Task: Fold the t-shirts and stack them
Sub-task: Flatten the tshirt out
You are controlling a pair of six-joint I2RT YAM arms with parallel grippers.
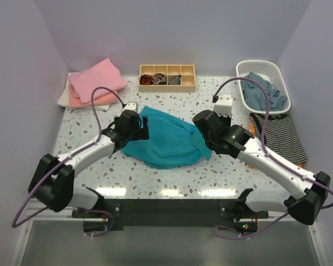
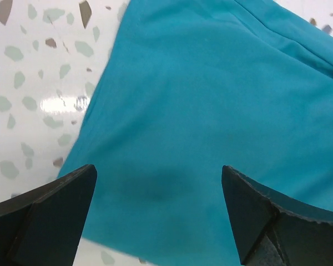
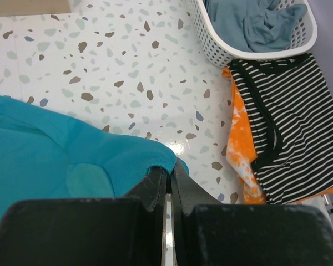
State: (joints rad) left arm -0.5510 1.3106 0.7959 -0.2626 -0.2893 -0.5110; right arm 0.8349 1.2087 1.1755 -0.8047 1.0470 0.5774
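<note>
The teal t-shirt [image 1: 166, 141] lay crumpled in the middle of the worktop [image 1: 172, 180], between the two arms. The left gripper [image 2: 158, 180] hung over its left part with the fingers wide apart and held nothing. The right gripper [image 3: 169, 176] was pinched tight on the right edge of this shirt.

Two small white camera housings sat on the arms, one near each gripper. At the far left corner a folded pink t-shirt [image 1: 97, 79] lay on a peach one [image 1: 77, 100] and a white one [image 1: 64, 98]. Along the right edge a black-and-white striped garment [image 3: 283, 127] lay over an orange cloth [image 3: 238, 149], close beside the right arm.

Bare speckled surface showed in front of the teal shirt and behind it, up to the back wall.

A divided wooden tray [image 1: 167, 77] at the back held small dark things, too small to name. The white basket [image 1: 262, 69] in the far right corner held a crumpled grey-blue cloth [image 3: 255, 22].
</note>
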